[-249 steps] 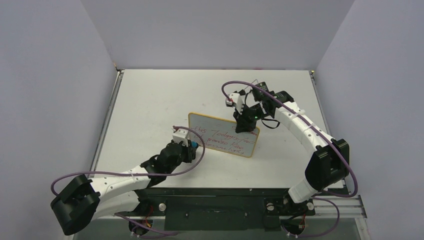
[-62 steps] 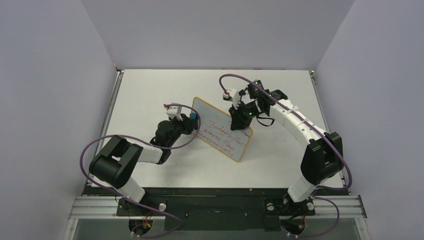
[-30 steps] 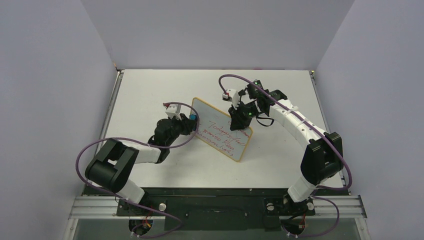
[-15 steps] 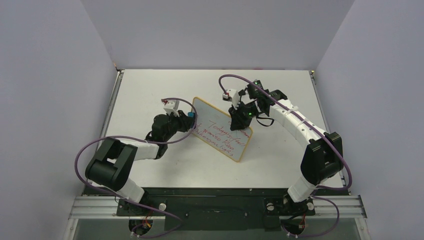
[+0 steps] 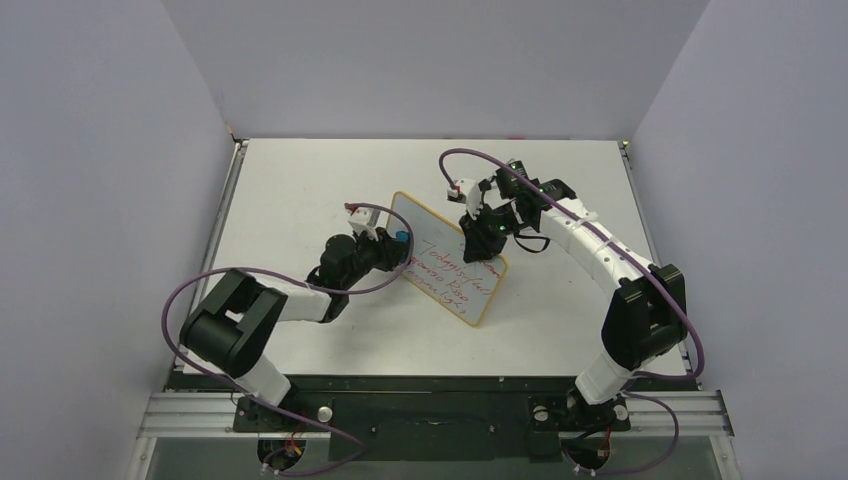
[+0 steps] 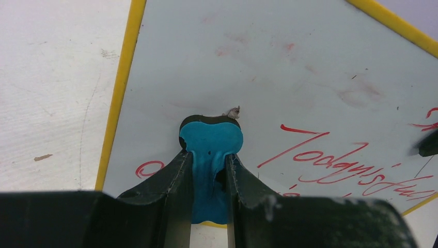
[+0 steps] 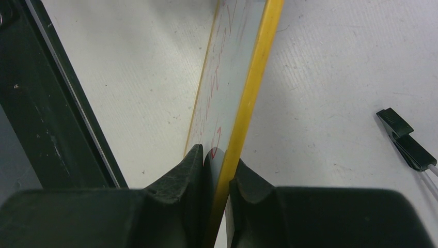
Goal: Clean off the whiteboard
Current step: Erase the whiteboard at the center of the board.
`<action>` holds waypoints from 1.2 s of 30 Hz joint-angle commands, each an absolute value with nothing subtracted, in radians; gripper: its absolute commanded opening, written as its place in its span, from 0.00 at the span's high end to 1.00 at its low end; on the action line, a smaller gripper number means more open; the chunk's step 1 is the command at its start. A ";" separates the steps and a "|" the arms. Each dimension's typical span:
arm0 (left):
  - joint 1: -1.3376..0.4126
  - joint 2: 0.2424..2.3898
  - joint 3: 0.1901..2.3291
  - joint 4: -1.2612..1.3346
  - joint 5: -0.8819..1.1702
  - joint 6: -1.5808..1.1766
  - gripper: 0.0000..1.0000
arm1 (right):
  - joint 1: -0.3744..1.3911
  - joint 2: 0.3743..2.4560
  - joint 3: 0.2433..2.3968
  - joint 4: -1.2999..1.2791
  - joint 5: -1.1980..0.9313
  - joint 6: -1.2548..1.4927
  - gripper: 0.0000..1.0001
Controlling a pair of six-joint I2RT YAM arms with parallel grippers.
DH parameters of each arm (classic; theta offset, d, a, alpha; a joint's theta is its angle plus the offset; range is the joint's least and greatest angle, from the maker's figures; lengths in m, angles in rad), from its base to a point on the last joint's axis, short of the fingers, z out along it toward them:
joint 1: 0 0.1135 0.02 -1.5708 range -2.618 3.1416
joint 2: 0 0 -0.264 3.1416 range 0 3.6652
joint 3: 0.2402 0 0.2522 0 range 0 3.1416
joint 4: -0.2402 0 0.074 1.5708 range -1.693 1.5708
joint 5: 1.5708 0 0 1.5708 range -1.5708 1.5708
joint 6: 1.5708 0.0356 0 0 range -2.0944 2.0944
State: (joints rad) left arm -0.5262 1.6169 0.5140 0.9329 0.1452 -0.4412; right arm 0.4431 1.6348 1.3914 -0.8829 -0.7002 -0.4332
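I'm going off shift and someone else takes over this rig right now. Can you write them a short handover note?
Left gripper: shut on the blue eraser, its tip against the whiteboard near its left edge.
Right gripper: shut on the whiteboard's yellow frame edge, holding it at mid-table.
Done: the upper area looks wiped, with only faint red smudges.
Left: red handwriting across the middle and lower board.
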 commanded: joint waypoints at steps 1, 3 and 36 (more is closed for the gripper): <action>-0.573 1.567 0.618 0.907 0.225 -0.438 1.00 | 0.500 1.691 1.358 -0.963 -0.713 -0.565 1.00; -0.578 1.547 0.639 0.892 0.227 -0.433 1.00 | 0.500 1.691 1.358 -0.963 -0.713 -0.565 1.00; -0.515 1.613 0.581 0.777 0.158 -0.362 1.00 | 0.503 1.697 1.359 -0.963 -0.712 -0.563 1.00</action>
